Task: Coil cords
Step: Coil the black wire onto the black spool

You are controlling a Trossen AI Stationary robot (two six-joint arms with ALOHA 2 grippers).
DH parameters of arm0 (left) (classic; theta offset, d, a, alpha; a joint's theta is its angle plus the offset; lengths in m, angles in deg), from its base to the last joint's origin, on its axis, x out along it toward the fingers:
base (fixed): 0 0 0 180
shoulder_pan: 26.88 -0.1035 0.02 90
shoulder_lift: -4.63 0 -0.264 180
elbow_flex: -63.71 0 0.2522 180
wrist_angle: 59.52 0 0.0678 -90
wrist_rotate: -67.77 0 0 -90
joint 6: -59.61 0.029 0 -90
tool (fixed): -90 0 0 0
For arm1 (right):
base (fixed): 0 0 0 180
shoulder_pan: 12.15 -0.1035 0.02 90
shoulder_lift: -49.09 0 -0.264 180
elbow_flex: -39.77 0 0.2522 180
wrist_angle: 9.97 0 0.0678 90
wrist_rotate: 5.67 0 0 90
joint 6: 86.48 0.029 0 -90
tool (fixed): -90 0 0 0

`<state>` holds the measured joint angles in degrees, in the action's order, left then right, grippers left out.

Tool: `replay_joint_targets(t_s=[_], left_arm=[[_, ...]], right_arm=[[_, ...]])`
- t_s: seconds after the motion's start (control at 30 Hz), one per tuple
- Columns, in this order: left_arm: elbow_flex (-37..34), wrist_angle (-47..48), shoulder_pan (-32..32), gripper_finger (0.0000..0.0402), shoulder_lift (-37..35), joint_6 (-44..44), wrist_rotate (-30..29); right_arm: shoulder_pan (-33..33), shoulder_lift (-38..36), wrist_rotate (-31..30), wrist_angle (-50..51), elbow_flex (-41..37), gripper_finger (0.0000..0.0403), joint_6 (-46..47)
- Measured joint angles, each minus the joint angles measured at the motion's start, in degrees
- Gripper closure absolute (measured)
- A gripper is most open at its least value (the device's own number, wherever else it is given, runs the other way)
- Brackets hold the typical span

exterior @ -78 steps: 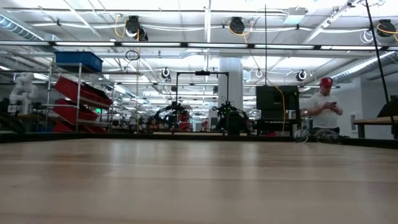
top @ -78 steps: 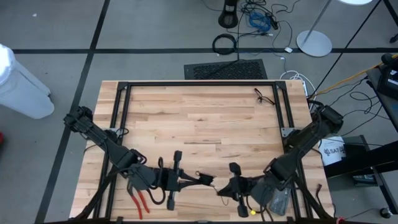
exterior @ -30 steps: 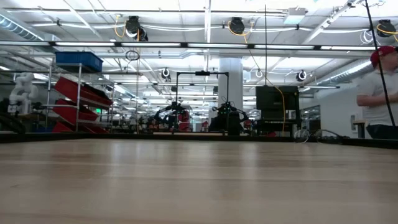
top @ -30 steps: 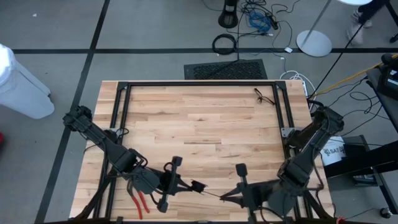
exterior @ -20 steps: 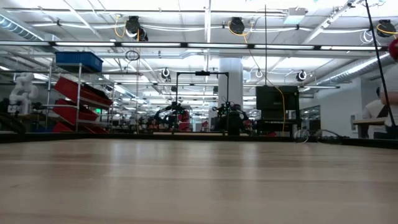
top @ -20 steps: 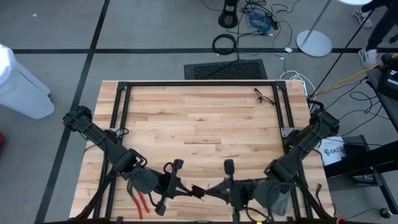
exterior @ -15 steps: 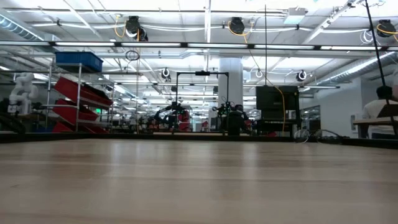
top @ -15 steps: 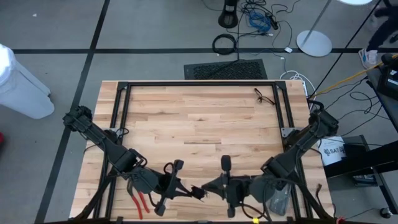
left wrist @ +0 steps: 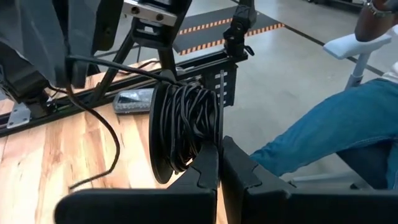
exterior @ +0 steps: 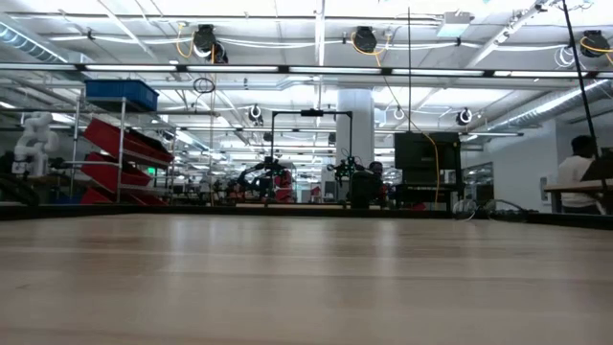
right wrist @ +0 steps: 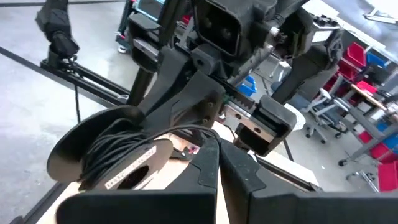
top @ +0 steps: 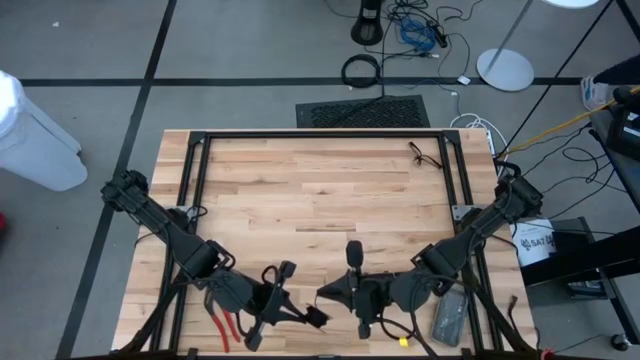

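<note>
At the near edge of the pale wooden table (top: pixel 320 190), the left gripper (top: pixel 312 318) is clamped tight on the small round dark puck (left wrist: pixel 163 146) with thin black cord (left wrist: pixel 186 121) wound around it, while the right gripper (top: pixel 322 295), just beside it, is pinched shut on the cord's free strand. To wind well, I judge the right gripper should keep that strand lightly taut and lay each turn inside the puck's rim, the left holding steady. A white floor bin shows; red-handled pliers (top: pixel 225 325) lie near left.
</note>
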<state>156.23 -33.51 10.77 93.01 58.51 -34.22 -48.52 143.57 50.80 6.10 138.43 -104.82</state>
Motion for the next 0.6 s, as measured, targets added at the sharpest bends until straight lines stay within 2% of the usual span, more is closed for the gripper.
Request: replay_joint_targets(t_s=[0.37,0.6], left_arm=[[0.00,-3.50,0.02,0.0399,0.00,3.62,0.72],[0.02,-5.00,0.04,0.0399,1.00,8.01,1.70]], right_arm=[[2.70,0.00,10.16,-0.69,0.00,0.0403,-0.62],[5.11,0.00,21.52,-0.85,0.00,0.0403,-0.29]])
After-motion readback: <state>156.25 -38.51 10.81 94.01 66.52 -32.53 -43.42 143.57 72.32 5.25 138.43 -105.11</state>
